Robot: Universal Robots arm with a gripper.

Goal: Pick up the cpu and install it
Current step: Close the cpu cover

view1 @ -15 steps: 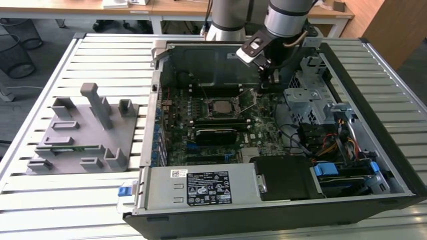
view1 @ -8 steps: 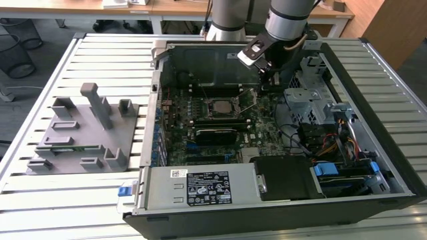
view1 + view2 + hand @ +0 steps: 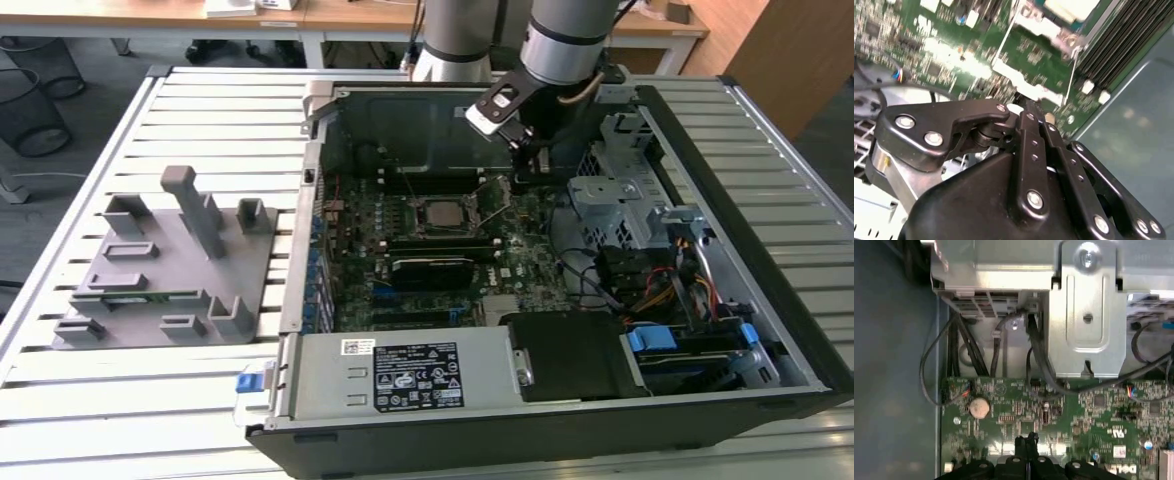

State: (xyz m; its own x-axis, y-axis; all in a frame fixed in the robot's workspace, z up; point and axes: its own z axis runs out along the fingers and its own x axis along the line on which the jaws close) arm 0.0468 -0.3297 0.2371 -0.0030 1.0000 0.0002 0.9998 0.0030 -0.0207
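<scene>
Silver-grey cpu lies flat inside the socket frame at the centre of the exterior view, on the green motherboard. Judged already seated. End effector hangs just higher in the frame, to the exterior view's right of the cpu and near the frame's edge. The cpu is square, so no long axis.

Fingers are pressed together in both wrist views, nothing between them.

Second wrist view: end effector mid-frame, pale cpu corner at the top edge.

First wrist view: end effector over the board, near a coin cell, cables and a metal bracket.
</scene>
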